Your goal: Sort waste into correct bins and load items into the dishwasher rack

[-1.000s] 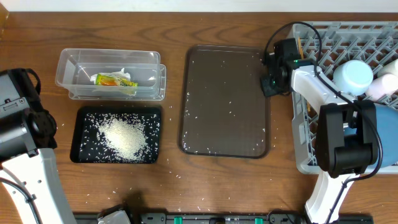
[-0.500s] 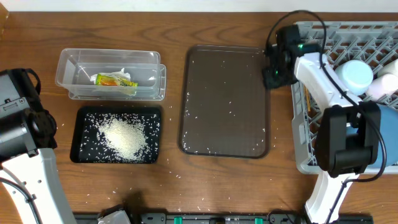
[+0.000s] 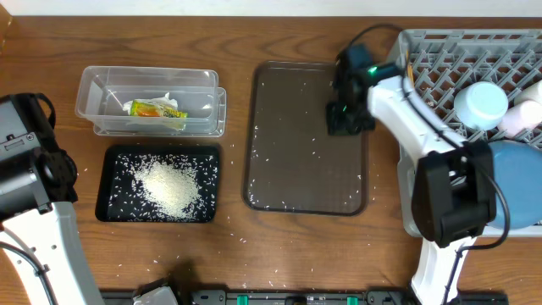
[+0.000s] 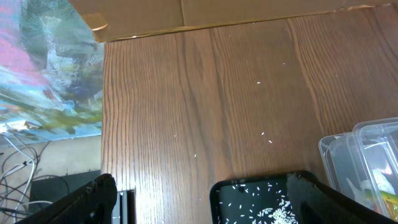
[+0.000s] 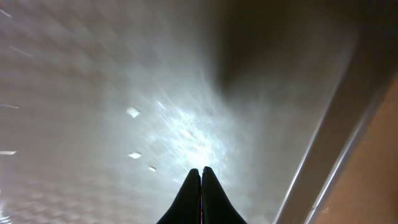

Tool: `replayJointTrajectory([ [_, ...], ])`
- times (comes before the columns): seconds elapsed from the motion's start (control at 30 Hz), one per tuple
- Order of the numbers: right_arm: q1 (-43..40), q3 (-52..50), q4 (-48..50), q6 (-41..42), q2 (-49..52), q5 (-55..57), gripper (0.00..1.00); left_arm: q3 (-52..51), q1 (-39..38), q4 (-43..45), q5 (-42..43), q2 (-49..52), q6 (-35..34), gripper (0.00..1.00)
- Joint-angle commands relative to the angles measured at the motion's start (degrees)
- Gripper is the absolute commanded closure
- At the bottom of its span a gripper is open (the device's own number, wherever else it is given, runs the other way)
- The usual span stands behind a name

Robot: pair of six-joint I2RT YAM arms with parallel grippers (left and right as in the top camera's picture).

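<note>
Brown and flecked with stray grains, the serving tray [image 3: 296, 161] lies between the bins and the grey rack [image 3: 508, 51]. From above, the right pincer [image 3: 345, 119] hangs over that tray's upper right corner. Only its wrist view shows the jaws pressed together on nothing, close above the glossy surface near the rim. The left pincer [image 4: 202, 180] stands wide open over the tabletop [image 4: 217, 93], its fingers visible only to its own camera, with the black tray [image 4: 249, 193] showing between them. Overhead, wrapper [image 3: 155, 110] and tissue [image 3: 172, 99] lie in the clear tub [image 3: 89, 93], the rice heap [image 3: 169, 188] in the black tray, a blue plate [image 3: 517, 178] and white cup [image 3: 481, 103] in the rack.
</note>
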Motion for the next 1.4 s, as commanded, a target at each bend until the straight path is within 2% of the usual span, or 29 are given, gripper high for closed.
replayJointTrajectory([
  [0.0, 0.04, -3.65, 0.37, 6.14, 0.50, 6.14, 0.99, 0.11, 0.31, -0.17, -1.11, -0.04, 0.15, 0.10],
  [0.5, -3.54, -10.32, 1.53, 6.82, 0.50, 6.91, 0.99, 0.11, 0.31, -0.17, -1.11, -0.04, 0.15, 0.10],
  [0.77, -3.96, -10.54, 2.19, 1.86, 0.50, 8.02, 0.99, 0.11, 0.31, -0.17, -1.11, -0.04, 0.15, 0.10],
  [1.23, -5.20, -10.51, 1.44, 2.54, 0.50, 8.00, 0.99, 0.11, 0.31, -0.17, -1.11, -0.04, 0.15, 0.10],
  [1.37, -5.20, -10.51, 1.88, 0.37, 0.50, 7.98, 0.99, 0.11, 0.31, -0.17, -1.11, -0.04, 0.15, 0.10],
])
